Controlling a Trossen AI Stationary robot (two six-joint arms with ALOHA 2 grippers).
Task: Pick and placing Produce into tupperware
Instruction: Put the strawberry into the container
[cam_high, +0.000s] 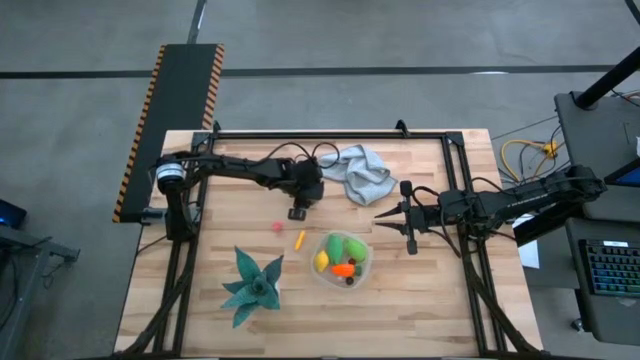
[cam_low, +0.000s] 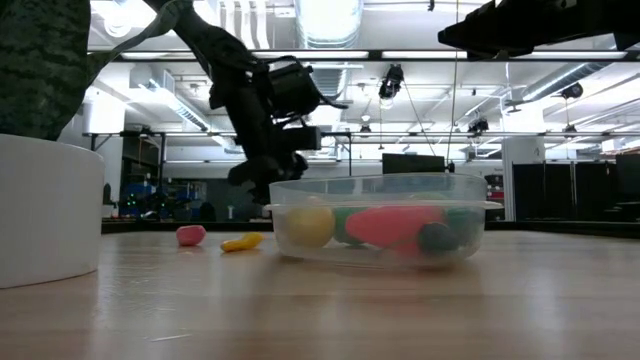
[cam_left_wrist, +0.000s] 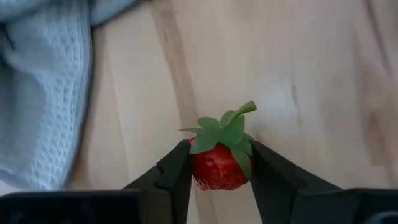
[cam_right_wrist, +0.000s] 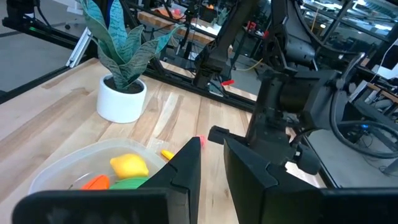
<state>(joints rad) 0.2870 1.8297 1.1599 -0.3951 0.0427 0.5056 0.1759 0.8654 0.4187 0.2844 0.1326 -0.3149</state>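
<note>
The left gripper (cam_left_wrist: 219, 177) clamps a small red toy strawberry (cam_left_wrist: 216, 167) with a green leaf top; the clear round plastic container (cam_high: 341, 259) lies toward the right arm's side, whose gripper (cam_high: 383, 221) is held slightly open nearby

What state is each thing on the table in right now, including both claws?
Left claw: shut on the toy strawberry, beside the grey-blue cloth.
Right claw: slightly open, empty, near the tupperware.
Tupperware: upright, lidless, holding several produce pieces.
Pink piece: loose on the table.
Yellow-orange piece: loose on the table.
Cloth: crumpled.
Potted plant: upright.
</note>
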